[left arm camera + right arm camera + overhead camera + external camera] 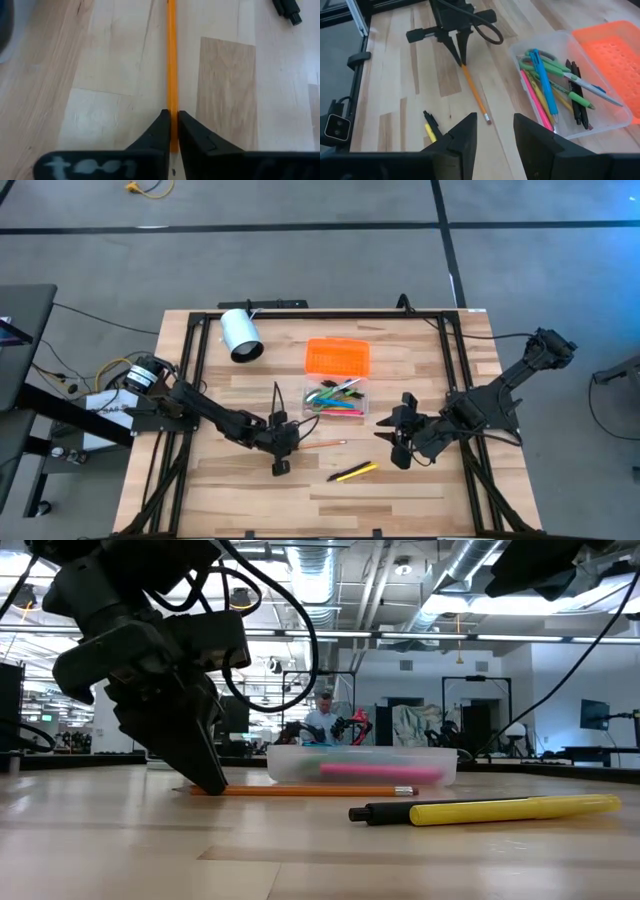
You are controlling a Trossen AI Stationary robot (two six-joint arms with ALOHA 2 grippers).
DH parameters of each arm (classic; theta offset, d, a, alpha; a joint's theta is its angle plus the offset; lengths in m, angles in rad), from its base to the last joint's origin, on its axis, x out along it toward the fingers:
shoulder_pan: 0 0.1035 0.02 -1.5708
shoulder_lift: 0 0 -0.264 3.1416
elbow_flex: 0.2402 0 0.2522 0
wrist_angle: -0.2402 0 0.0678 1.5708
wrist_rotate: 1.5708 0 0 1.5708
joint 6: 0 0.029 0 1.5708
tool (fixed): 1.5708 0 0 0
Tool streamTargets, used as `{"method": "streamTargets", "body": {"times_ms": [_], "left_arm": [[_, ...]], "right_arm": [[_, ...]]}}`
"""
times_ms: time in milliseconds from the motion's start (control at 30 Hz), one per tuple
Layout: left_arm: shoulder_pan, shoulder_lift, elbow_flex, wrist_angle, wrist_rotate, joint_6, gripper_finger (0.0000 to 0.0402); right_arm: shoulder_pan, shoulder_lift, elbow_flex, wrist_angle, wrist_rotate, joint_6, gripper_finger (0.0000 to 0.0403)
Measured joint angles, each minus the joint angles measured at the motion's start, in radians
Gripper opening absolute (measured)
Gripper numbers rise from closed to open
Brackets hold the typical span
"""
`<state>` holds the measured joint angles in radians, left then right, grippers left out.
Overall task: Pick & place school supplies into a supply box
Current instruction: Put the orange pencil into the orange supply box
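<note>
High view: the left gripper [283,442] is seen low over the middle of the counter [250,500], its fingers [161,131] clamped on one end of an orange pencil [322,444] that lies flat on the wood. In the left wrist view the pencil [171,60] is gripped between the two dark fingertips and runs straight away from them. In the low view the pencil [310,791] rests on the counter with its eraser end pointing away from the left gripper [205,775].

The supply box [336,397], clear and lidless, is found just beyond the pencil, towards the far edge; pink, green, yellow and blue supplies [547,87] lie inside it. Its orange lid [337,357] lies flat just beyond it, nearer the far edge. A yellow pen and a black pen lie side by side on the counter nearer the front edge, well apart from the box.

The right gripper [403,442] is held towards the right edge, its fingers [465,135] apart and empty. A white cylinder [240,335] lies near the far left corner.
</note>
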<state>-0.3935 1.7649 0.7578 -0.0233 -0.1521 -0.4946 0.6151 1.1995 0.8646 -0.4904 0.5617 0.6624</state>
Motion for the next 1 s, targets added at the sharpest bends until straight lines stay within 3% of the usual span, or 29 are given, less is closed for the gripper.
{"method": "streamTargets", "body": {"times_ms": [533, 633, 800, 1000], "left_arm": [[0.001, 0.001, 0.000, 0.004, 0.005, -0.007, 0.0071], [0.001, 0.001, 0.000, 0.001, 0.005, -0.007, 0.0062], [0.001, 0.001, 0.000, 0.000, -0.001, -0.021, 0.0011], [0.001, 0.001, -0.001, 0.011, -0.023, -0.050, 0.0009]], "right_arm": [[0.000, 0.000, 0.000, -0.004, 0.016, -0.006, 0.0120], [0.000, 0.000, 0.000, -0.004, 0.016, -0.007, 0.0120], [0.000, 0.000, 0.000, -0.003, 0.016, -0.007, 0.0120], [0.000, 0.000, 0.000, -0.003, 0.016, 0.000, 0.0120]]}}
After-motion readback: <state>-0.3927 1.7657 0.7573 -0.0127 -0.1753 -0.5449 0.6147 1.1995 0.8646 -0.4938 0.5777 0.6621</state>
